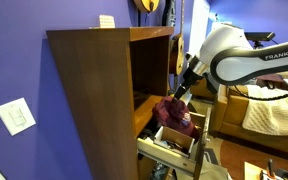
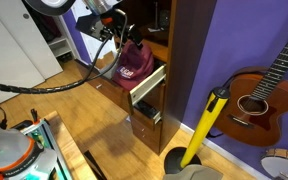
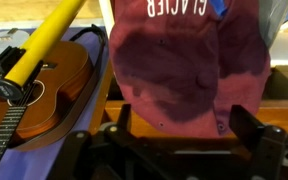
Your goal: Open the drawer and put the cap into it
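Observation:
The maroon cap [image 1: 177, 119] lies on the pulled-out brown drawer [image 1: 167, 146] of the tall cabinet [image 1: 94, 90]. It also shows in an exterior view [image 2: 134, 64] over the open drawer [image 2: 150, 84]. In the wrist view the cap [image 3: 184, 60] fills the middle, with white lettering at the top and the drawer's pale wood [image 3: 279, 92] beside it. My gripper [image 1: 181, 92] hovers just above the cap [image 2: 127, 38]. Its fingers [image 3: 184, 120] stand wide apart at the cap's near edge and do not pinch the cloth.
A yellow pole [image 2: 208, 125] leans by the cabinet next to a brown guitar [image 2: 261, 95]; both show in the wrist view [image 3: 46, 42], [image 3: 39, 95]. A lower drawer [image 2: 147, 124] stands slightly out. A small white box [image 1: 106, 20] sits on the cabinet top. A couch [image 1: 274, 112] stands behind.

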`<action>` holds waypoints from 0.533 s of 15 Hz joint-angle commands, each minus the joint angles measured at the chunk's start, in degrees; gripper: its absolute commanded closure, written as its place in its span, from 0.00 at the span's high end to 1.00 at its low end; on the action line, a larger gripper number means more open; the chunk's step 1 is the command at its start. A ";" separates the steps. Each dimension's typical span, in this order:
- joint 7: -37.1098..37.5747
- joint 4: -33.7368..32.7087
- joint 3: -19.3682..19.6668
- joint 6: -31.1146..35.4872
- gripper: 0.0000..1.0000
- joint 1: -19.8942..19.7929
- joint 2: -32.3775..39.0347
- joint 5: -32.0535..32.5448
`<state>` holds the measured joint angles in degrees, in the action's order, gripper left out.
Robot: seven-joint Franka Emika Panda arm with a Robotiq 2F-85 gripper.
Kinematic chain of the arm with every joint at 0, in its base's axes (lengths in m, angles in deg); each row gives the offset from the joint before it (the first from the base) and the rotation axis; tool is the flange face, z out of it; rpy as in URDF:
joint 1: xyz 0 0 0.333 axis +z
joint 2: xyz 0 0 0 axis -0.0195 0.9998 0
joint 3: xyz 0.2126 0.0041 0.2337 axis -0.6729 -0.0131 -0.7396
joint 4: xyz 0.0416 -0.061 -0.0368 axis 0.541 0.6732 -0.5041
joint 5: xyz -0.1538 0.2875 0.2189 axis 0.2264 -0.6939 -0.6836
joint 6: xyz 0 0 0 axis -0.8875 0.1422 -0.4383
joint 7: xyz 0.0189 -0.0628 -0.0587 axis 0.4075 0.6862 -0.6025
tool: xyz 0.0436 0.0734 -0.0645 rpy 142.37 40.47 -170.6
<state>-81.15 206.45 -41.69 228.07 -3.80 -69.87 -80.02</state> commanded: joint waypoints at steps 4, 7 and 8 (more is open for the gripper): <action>1.38 2.30 0.54 12.48 0.90 2.16 3.08 -3.37; 0.09 2.80 1.21 15.39 0.64 4.16 5.34 -6.17; -0.29 2.91 1.33 15.46 0.56 4.73 6.05 -7.02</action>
<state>-80.06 208.51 -41.66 241.27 -1.46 -65.80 -84.18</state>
